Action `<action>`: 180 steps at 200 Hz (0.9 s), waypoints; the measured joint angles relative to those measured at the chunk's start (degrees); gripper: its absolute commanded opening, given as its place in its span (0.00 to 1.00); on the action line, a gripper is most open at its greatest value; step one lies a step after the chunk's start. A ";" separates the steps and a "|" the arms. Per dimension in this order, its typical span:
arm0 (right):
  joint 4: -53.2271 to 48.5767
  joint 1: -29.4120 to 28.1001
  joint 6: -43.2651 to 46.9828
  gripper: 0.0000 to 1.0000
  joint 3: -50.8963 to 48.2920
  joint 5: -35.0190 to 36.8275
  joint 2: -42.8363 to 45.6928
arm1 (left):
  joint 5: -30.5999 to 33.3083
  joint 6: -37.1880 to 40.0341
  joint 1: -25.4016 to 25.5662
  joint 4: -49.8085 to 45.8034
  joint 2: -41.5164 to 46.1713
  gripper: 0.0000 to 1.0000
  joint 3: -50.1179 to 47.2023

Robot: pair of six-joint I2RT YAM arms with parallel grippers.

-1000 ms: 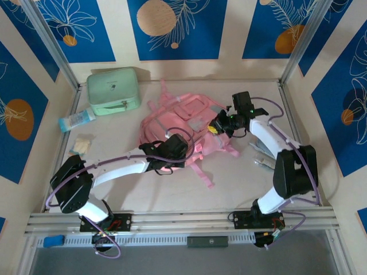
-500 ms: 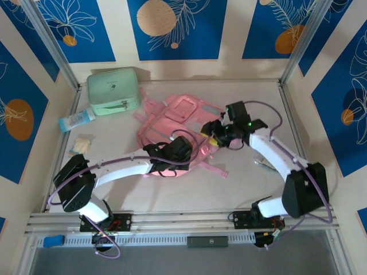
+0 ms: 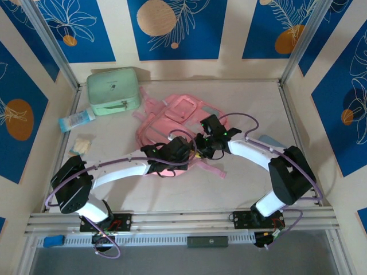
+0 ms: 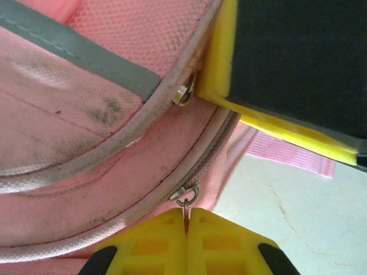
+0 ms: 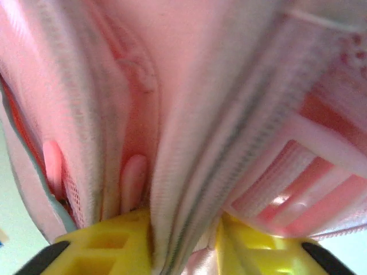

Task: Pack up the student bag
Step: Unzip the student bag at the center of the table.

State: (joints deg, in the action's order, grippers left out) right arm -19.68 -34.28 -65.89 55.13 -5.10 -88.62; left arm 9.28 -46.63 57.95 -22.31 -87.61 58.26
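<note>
Student bag (image 3: pixel 172 114) lies approx. mid bench (image 3: pixel 189 192), just right of the mint case (image 3: pixel 113 90) at far left. We see the left fingers (image 4: pixel 195 226) clenched on a small metal zip pull (image 4: pixel 185 195) at the bag's near edge. The right fingers (image 5: pixel 114 243), just to their right, are closing on a fold of bag fabric w/ zip teeth.

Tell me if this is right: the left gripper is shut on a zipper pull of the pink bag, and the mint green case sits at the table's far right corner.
One slip: the mint green case sits at the far left corner, as the top external view shows. The left gripper is indeed shut on a zipper pull of the pink bag.
</note>
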 measured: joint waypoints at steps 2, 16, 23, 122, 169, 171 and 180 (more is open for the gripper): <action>0.13 -0.07 -0.26 0.16 0.00 0.07 0.00 | -0.02 0.00 0.00 0.02 0.00 0.00 -0.04; 0.22 -0.20 0.63 0.09 0.04 0.46 0.00 | -0.04 0.00 -0.02 0.04 0.02 0.00 -0.59; 0.11 -0.09 1.27 0.06 0.04 0.52 0.00 | -0.04 0.02 -0.02 0.04 0.04 0.00 -0.90; -11.08 13.16 16.76 0.04 1.64 -10.23 2.60 | -0.31 0.72 -1.70 0.22 9.60 0.00 -9.75; -11.10 8.70 11.34 0.51 0.22 -4.83 9.05 | -1.38 0.90 -1.81 -1.11 9.40 0.00 -9.68; -10.84 8.52 11.39 0.52 -0.02 -4.66 9.49 | -1.38 0.92 -1.81 -1.16 9.38 0.00 -9.66; -9.68 6.82 8.55 0.56 -1.90 -3.56 12.61 | -1.42 0.96 -1.84 -1.33 9.31 0.00 -9.44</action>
State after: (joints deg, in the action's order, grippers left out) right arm -29.36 -27.46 -57.34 53.23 -8.67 -76.01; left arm 7.86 -45.67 56.12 -23.64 -78.30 48.82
